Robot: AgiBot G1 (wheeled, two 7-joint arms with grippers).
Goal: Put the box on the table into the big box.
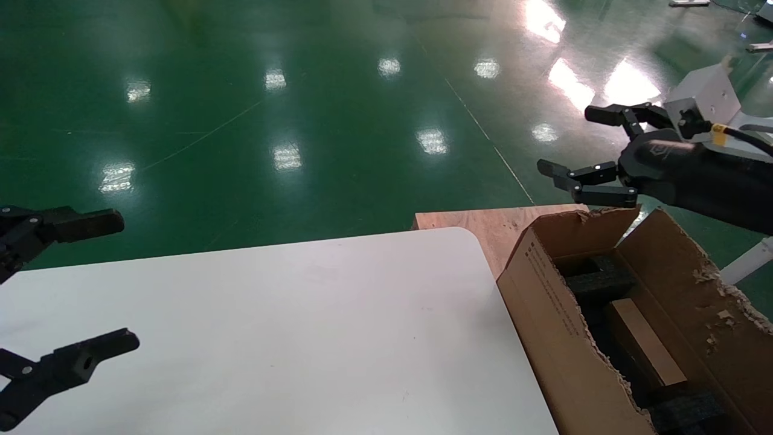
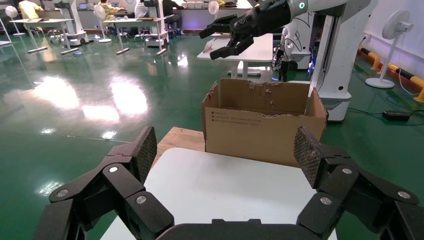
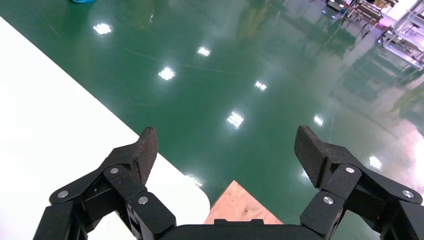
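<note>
The box (image 1: pixel 646 350), a small brown cardboard one, lies inside the big box (image 1: pixel 561 338), resting among black foam blocks (image 1: pixel 601 281) at the bottom of the carton. The carton's top edges are ragged and torn, and small black print runs along the side facing the table (image 1: pixel 272 326). It stands just beside the white tabletop's rounded corner, on a light brown plywood board (image 1: pixel 483 223). Above the carton's far end hangs the right gripper (image 1: pixel 574 145), its fingers spread wide and holding nothing. The left gripper (image 1: pixel 124 284) hovers over the table's near left edge, well apart from the carton, its fingers likewise wide open and empty. Beyond the table stretches a glossy green floor (image 1: pixel 302 109).
</note>
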